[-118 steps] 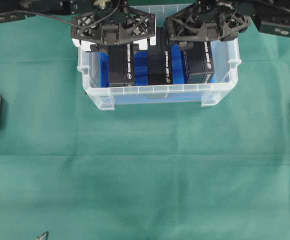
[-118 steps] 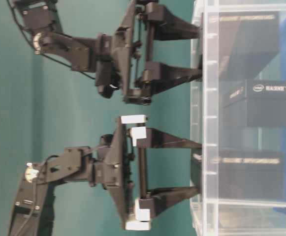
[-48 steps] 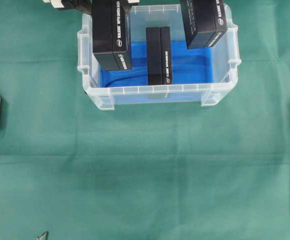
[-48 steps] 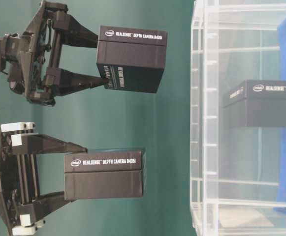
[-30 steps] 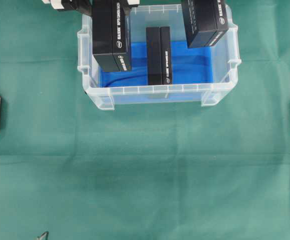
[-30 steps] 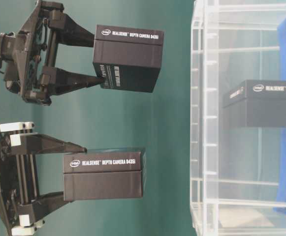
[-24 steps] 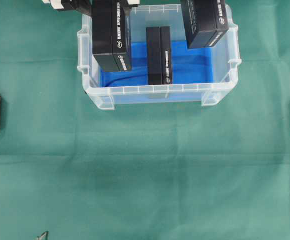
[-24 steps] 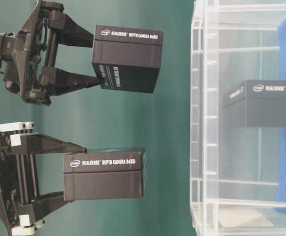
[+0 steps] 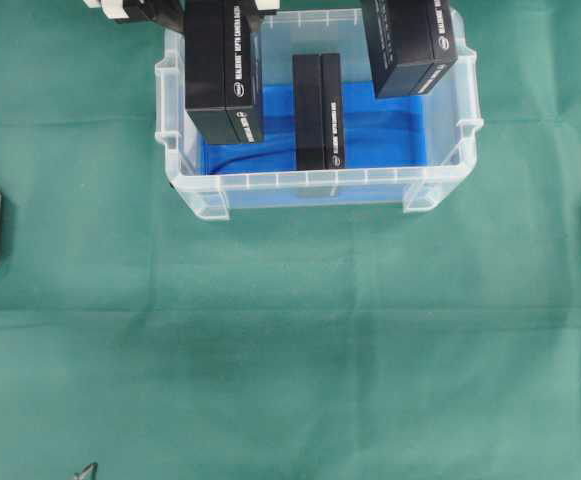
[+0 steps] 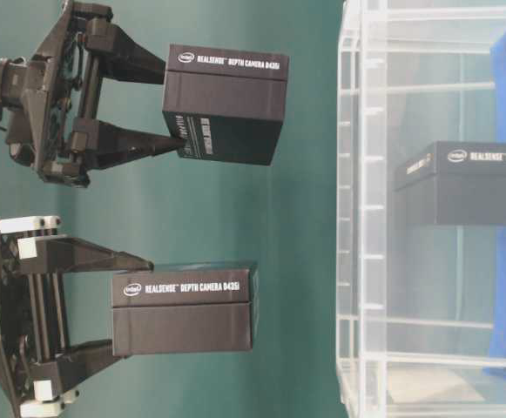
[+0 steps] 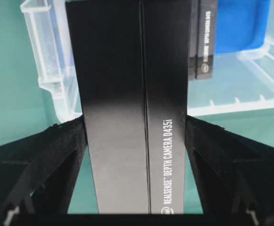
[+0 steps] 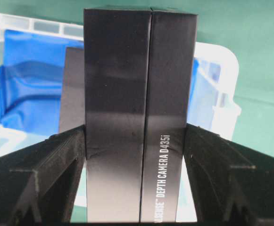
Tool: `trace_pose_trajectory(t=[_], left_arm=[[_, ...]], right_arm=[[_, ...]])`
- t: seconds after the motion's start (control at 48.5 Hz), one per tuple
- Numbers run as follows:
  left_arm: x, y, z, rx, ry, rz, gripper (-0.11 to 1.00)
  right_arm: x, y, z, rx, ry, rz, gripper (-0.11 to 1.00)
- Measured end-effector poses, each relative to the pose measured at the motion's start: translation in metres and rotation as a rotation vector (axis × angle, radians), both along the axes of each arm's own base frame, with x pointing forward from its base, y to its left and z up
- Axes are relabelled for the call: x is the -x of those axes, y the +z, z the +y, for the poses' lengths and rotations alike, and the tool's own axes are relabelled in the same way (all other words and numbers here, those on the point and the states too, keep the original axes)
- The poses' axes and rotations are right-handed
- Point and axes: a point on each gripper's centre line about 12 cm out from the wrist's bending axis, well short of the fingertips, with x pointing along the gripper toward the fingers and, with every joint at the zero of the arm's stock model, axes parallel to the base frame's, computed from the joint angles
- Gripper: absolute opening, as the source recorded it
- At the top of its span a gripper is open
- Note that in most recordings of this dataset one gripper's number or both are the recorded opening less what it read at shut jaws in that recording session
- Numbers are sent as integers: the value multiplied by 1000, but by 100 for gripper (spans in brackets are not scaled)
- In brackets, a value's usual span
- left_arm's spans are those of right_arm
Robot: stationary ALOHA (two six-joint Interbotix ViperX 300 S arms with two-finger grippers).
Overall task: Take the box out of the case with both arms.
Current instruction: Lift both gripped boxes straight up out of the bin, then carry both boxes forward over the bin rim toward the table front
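Two black boxes hang above the case (image 9: pixel 320 185), each pinched across its narrow width so the long body points down. The left fingers (image 10: pixel 122 300) — the pair with white parts — clamp the left box (image 9: pixel 222 70) over the case's left end. The right fingers (image 10: pixel 144 104) clamp the right box (image 9: pixel 410 45) over the far right corner.

In the table-level view, which lies on its side, both boxes are well clear of the rim, so they can likely be carried off sideways without catching. A third box (image 9: pixel 318 110) lies on the blue sheet (image 9: pixel 390 130) in the middle, untouched. The green surface (image 9: pixel 290 350) in front offers room to set them down.
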Motion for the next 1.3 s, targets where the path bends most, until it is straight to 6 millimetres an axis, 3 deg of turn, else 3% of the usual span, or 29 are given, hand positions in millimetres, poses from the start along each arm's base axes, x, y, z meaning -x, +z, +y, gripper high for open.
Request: trace_pose_trajectory(t=[1.3], left_arm=[[-1,0,-3,0,-3,0,64]], right_arm=[[-1,0,9,-7,13,12,67]])
